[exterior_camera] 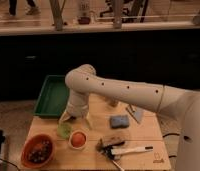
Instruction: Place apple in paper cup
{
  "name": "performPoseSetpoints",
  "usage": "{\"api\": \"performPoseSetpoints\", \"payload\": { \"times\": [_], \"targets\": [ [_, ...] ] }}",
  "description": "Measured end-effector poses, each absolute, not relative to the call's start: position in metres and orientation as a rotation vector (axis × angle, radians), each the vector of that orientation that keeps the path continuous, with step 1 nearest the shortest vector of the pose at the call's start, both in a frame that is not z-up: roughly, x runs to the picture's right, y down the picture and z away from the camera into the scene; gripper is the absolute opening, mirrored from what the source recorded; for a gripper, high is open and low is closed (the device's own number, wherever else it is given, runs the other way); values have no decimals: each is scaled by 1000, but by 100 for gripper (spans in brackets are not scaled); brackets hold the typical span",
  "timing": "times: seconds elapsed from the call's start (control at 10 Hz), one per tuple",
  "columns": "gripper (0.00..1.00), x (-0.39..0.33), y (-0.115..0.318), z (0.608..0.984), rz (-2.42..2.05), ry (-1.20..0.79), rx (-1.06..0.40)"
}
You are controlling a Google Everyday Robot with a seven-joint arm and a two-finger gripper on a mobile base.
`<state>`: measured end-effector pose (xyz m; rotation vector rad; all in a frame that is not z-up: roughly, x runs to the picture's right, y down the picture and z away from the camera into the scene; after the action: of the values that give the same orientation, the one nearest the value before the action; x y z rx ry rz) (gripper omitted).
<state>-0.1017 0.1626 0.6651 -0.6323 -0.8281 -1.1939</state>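
The apple (78, 138), small and orange-red, sits inside the small white paper cup (71, 144) near the front left of the wooden table. My gripper (75, 121) hangs just above and behind the cup. Its fingers (88, 123) are spread apart and hold nothing. The white arm reaches in from the right.
A pale green round thing (64, 130) lies just left of the cup. An orange bowl (26, 152) with dark contents stands at the front left. A green tray (50, 96) is at the back left. A blue sponge (119, 121) and a dark tool with a white pen (124, 149) lie to the right.
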Motion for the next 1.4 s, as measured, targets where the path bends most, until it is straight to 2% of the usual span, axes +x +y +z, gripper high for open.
{"api": "performPoseSetpoints", "payload": {
  "times": [0.6,1.4],
  "targets": [
    [80,-72,133,681,-1153,-807,-586],
    [80,-68,131,682,-1156,-807,-582]
  ]
}}
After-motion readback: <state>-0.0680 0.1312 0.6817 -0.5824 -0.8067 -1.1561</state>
